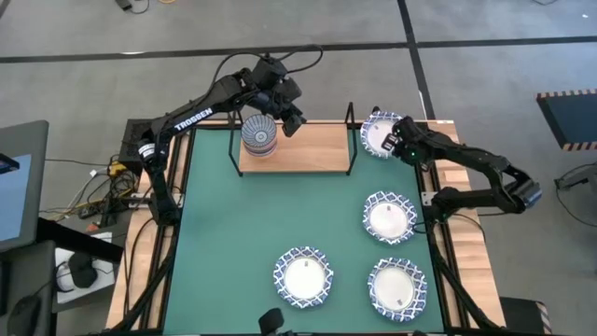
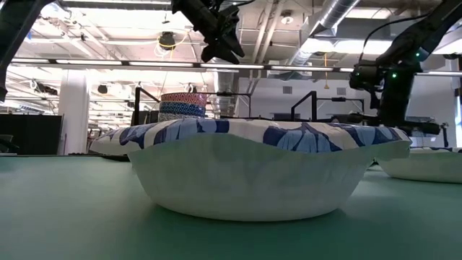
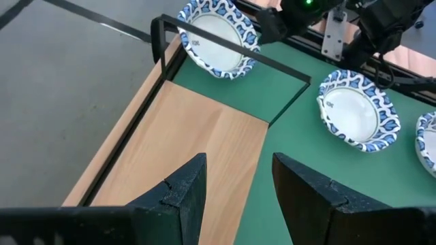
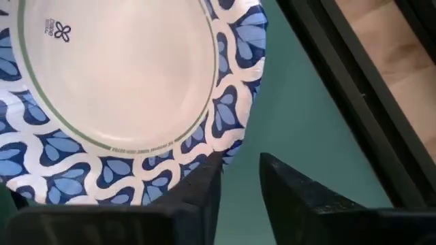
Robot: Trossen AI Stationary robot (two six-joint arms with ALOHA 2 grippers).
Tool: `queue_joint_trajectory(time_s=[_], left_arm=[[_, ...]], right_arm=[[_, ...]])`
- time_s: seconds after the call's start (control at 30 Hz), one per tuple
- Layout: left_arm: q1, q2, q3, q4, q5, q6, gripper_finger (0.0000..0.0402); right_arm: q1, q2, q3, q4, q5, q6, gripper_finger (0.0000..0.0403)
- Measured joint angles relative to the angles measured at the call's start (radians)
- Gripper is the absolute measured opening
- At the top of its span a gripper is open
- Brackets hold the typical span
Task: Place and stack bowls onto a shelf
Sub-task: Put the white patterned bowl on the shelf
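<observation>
right hand (image 4: 235, 173) open, fingers straddling rim of white bowl (image 4: 116, 82) beside shelf (image 1: 308, 147); left hand (image 3: 235, 187) open above shelf.

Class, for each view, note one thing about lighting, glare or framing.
High view: even light, soft shadows under the bowls. Low view: bright ceiling lights, arms silhouetted, one bowl fills the frame. Left wrist view: shelf evenly lit. Right wrist view: bowl cropped by the frame.
</observation>
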Motion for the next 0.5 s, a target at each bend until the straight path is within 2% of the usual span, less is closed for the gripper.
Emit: queue_joint_trajectory(time_s=[0.17,0.27,0.37,0.5], left_arm=[[0.0,0.0,0.0,-0.017,-0.009,0.001,0.0151],[-0.001,0.0,0.0,-0.019,-0.012,0.0,0.0151],[-0.002,0.0,0.0,-0.021,-0.013,0.0,0.0151],[-0.003,-0.001,0.0,-0.034,-0.015,-0.017,0.0151]], right_arm=[[-0.041,0.0,-0.047,0.112,0.001,-0.001,0.0199],[-0.066,0.0,-0.073,0.206,0.001,0.008,0.0216],[-0.09,0.001,-0.101,0.232,0.001,0.033,0.0205],[-0.111,0.001,-0.118,0.241,0.006,0.029,0.0148]])
